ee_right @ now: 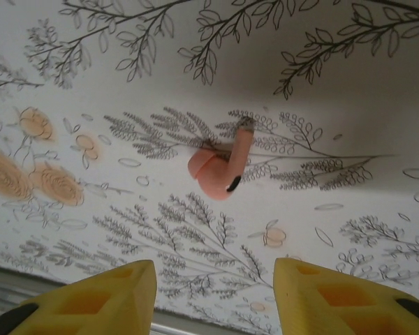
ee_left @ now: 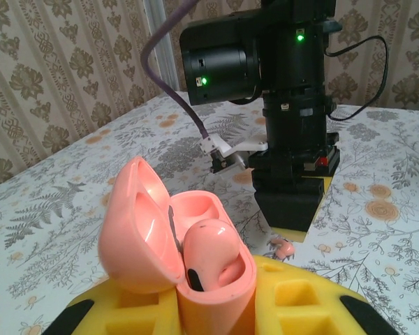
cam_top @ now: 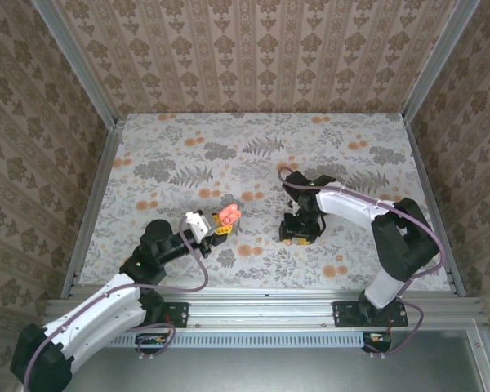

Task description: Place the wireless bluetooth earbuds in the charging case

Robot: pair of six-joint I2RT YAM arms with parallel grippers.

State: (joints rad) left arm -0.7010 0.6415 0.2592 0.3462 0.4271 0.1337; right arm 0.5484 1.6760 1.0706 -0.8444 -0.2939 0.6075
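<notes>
case (ee_left: 220, 303) bottom cropped, right fingers (ee_right: 339, 300) cropped

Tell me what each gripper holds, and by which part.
The left gripper holds the open coral case by its lower body. The right gripper holds nothing; it hangs open above a coral earbud.

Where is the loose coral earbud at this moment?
In the right wrist view, the earbud lies on the table, right of centre, just beneath the open right gripper, untouched by it.

Open coral charging case (ee_left: 143, 237), lid tilted back to the left, left of centre, one coral earbud (ee_left: 209, 255) seated inside, second coral earbud (ee_right: 220, 167) lying loose, right of centre
</notes>
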